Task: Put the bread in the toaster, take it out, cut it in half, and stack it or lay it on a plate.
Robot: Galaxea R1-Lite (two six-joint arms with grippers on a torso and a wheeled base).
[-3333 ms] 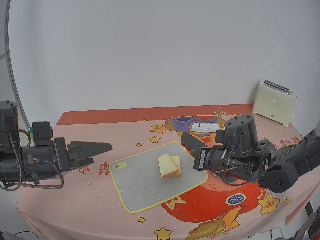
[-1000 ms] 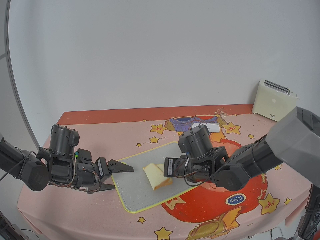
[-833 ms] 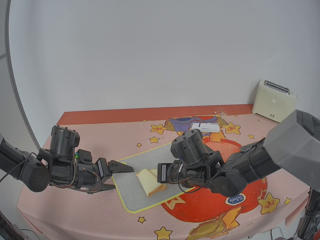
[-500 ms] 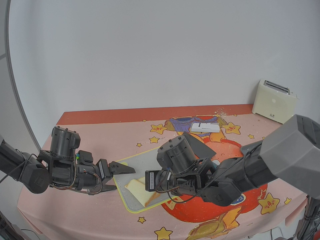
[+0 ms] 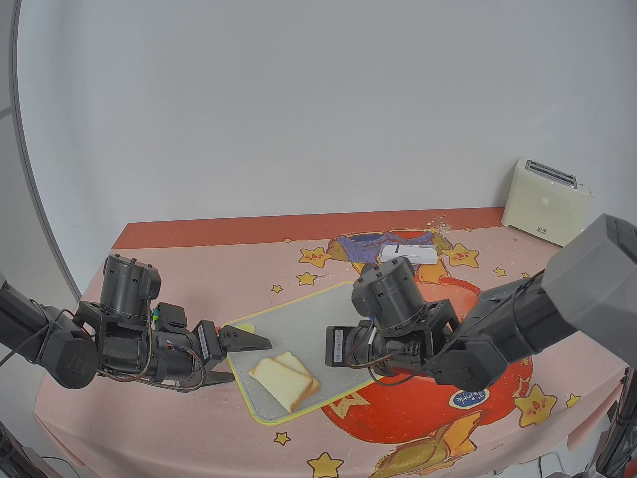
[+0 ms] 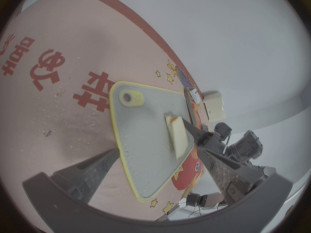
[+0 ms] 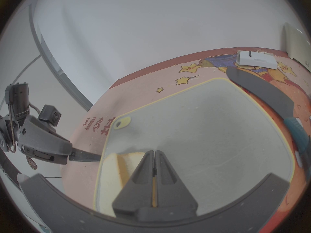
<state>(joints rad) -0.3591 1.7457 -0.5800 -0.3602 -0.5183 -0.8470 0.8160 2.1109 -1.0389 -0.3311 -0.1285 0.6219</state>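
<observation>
A plain, pale grey wall (image 5: 298, 101) takes up the whole background, with a thin grey bar (image 5: 20, 134) running up its left side. In front of it stands a table (image 5: 199, 260) covered by a pink cloth printed with yellow stars, red lettering and a large red and orange cartoon figure. A red band runs along the cloth's far edge.

A grey cutting board (image 5: 298, 320) with a yellow rim lies slantwise near the middle of the table. It has a hanging hole in its left corner.

The left gripper (image 5: 251, 361) sits low at the board's left edge. It is spread wide and holds nothing, with one finger over the hole corner and the other over the cloth just beside the rim. The right gripper (image 7: 154, 152) hangs over the board to the right of the bread. Its two fingers are pressed together, and nothing can be seen between them.

A cream toaster (image 5: 545, 204) stands at the far right corner, well apart from the board. A dark-bladed knife (image 7: 259, 89) with a teal handle lies just beyond the board's right edge.

The bread (image 5: 282, 380) is in two halves, lying flat and overlapping, on the board near its front left corner. A small white box (image 5: 409, 254) rests on the cloth beyond the board. Fine crumbs dot the cloth and the board.
</observation>
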